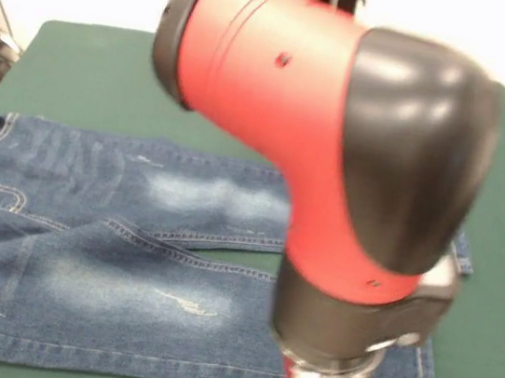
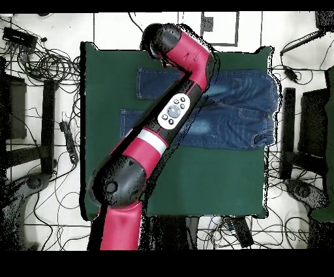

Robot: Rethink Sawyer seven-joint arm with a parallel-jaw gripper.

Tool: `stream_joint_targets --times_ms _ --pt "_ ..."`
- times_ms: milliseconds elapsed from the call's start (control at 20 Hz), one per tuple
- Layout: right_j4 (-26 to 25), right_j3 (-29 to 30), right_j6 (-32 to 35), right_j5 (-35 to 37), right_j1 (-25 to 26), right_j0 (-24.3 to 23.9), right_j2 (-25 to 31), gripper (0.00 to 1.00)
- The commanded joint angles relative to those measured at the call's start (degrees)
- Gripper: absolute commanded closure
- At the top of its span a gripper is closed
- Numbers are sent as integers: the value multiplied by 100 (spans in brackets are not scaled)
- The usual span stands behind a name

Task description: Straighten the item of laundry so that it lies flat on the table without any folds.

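Observation:
The blue denim jeans lie spread on the dark green table, waist at the left edge of the front view and both legs running right. In the overhead view the jeans lie on the far half of the table, waist to the right and legs to the left, nearly flat. The red and black arm reaches over them and hides the middle of both legs. Its bulky joint fills the front view. The gripper itself shows only at the bottom of the front view.
Cables and black equipment lie on the floor at the left of the table, and black stands stand at its right. A wide band of green cloth lies between the jeans and the robot's base.

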Motion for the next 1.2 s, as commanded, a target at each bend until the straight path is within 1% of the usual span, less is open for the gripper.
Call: stream_joint_targets --times_ms 50,150,300,500,550,650,850,1000,1200 --pt "-517 -413 1338 -371 611 -202 718 100" --pt "-558 -401 1377 -415 614 -177 785 100" --pt "-685 -232 1464 -221 472 -65 870 100" --pt "-904 63 1510 221 14 137 1069 100" --pt "-976 126 1593 431 -153 201 1096 100" --pt "-1092 107 1837 717 -363 256 1060 100" --pt "-1296 -173 2304 1053 -526 200 855 100" --pt "-1366 -157 2371 1000 -525 241 950 100" --pt "-1461 80 2427 844 -505 442 1194 100"
